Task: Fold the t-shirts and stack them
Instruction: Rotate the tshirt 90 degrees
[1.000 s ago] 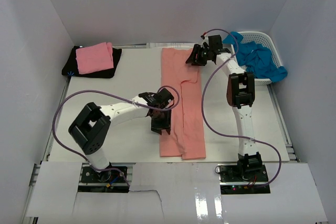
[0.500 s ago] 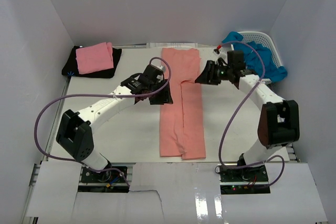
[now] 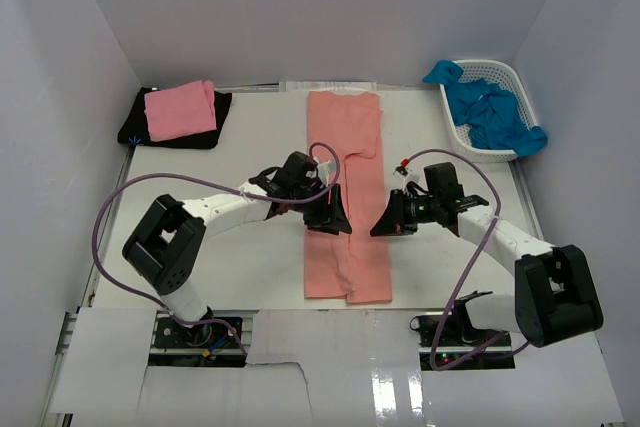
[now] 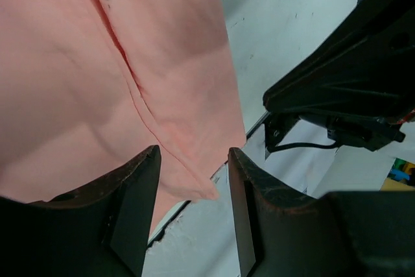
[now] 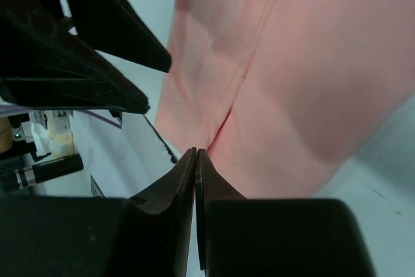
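The salmon-coral t-shirt lies as a long folded strip down the middle of your table. Your left gripper sits over its left edge with jaws spread. Your right gripper is at its right edge with jaws pressed together.

Your salmon-coral shirt: flat, folded into long strip, bench centre. Pink shirt folded atop black shirt, far left. Blue shirts crumpled in basket, far right.
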You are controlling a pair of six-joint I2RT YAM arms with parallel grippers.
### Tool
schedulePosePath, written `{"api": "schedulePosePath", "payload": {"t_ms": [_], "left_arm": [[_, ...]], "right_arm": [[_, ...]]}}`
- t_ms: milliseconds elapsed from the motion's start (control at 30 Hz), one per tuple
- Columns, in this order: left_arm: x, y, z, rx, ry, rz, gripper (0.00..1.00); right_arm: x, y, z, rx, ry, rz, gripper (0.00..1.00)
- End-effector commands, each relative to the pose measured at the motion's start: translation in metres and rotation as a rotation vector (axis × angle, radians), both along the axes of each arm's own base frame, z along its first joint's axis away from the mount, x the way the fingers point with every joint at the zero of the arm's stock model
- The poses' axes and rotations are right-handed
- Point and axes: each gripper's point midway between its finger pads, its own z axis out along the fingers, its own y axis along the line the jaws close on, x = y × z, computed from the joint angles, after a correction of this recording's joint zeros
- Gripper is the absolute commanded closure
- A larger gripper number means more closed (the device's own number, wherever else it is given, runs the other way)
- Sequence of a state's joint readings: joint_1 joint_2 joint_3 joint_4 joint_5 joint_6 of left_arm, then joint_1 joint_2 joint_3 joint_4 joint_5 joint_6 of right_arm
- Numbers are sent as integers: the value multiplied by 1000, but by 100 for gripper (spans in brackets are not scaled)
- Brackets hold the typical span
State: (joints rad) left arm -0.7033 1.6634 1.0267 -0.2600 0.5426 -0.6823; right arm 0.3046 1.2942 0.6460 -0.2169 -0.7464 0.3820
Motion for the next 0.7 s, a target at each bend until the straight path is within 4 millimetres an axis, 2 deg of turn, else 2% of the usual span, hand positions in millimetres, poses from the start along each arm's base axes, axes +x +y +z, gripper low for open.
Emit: {"api": "schedulePosePath", "payload": {"t_ms": [0, 133, 167, 233, 267, 467, 500, 633, 667], "left_arm": [[-8, -1, 16, -73, -23, -25, 44], [-11, 6, 6, -41, -27, -17, 43], [-8, 6, 4, -32, -34, -12, 43], [-5, 6, -2, -16, -37, -12, 43], [-2, 6, -2, -14, -44, -8, 43], [22, 0, -16, -56, -64, 24, 43], [27, -3, -25, -61, -48, 25, 43], [35, -11, -39, -69, -19, 17, 43], [36, -12, -49, -53, -1, 17, 43]], "right_arm": [[-16, 16, 16, 79, -14, 51, 92], [-43, 30, 12, 96, 30, 105, 92], [-52, 35, 10, 97, 42, 131, 92], [-56, 42, 10, 117, 45, 135, 92], [-64, 42, 3, 118, 70, 140, 92], [-78, 58, -10, 149, 93, 173, 92], [-80, 62, -14, 145, 100, 181, 92], [-84, 68, -27, 136, 128, 196, 92], [-85, 72, -26, 148, 120, 209, 92]]}}
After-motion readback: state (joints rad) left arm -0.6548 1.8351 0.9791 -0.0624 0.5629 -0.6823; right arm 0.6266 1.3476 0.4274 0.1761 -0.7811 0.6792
